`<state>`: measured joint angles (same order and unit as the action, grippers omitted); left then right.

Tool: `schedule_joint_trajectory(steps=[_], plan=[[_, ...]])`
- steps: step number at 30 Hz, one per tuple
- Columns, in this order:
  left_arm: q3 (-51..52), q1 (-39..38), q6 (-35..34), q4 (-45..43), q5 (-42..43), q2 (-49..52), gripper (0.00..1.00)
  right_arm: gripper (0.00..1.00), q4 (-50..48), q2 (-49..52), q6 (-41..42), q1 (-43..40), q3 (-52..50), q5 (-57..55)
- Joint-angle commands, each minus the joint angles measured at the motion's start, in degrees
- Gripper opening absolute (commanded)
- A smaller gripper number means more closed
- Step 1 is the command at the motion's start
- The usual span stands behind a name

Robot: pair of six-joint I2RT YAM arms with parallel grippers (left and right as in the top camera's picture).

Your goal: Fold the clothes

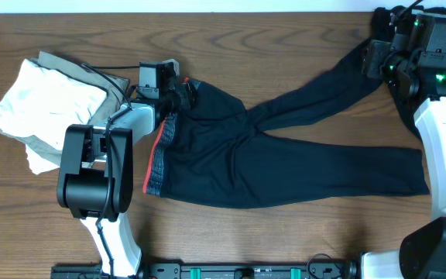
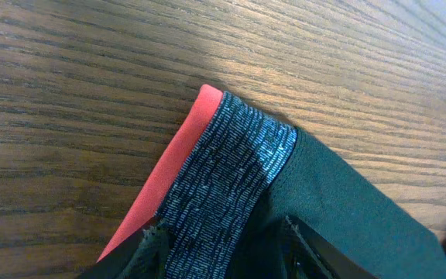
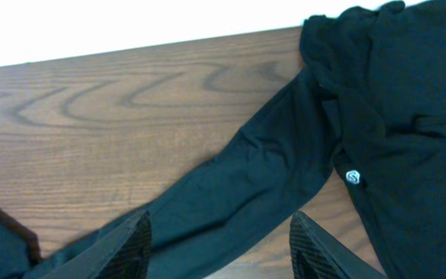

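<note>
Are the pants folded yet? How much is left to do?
Not yet. Done: the leggings lie spread out flat. In hand: the left gripper is at the waistband corner, the right gripper over one leg's far end. Left: every fold, plus another black garment by that arm.

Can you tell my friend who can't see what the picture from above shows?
Dark leggings lie spread on a wooden table, grey-and-coral waistband at picture-left, legs stretching right. The left gripper is at the waistband's top corner, the right gripper at the upper leg's end. Pale cloth is heaped at the left.
</note>
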<state>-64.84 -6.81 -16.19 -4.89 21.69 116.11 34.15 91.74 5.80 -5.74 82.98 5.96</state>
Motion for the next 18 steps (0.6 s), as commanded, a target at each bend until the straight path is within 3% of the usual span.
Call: schedule_joint_trajectory(steps=[1, 6, 14, 18], plan=[[-0.07, 0.11, 3.52, 2.38, -2.6, 3.34, 0.46, 0.55, 0.66, -1.53, -0.31, 0.46, -0.11, 0.07], [-0.07, 1.38, 3.48, 5.92, -14.38, 3.91, 0.39, 0.55, 1.44, -1.46, -0.31, 0.46, -0.13, 0.09], [-0.17, 7.58, -3.98, 5.97, -14.58, 3.91, 0.36, 0.59, 1.14, 0.04, -0.31, 0.39, -0.22, 0.07], [-0.17, 8.9, -4.04, 6.14, -9.75, 3.91, 0.36, 0.6, -2.1, 3.54, 0.28, 0.42, -0.22, 0.09]])
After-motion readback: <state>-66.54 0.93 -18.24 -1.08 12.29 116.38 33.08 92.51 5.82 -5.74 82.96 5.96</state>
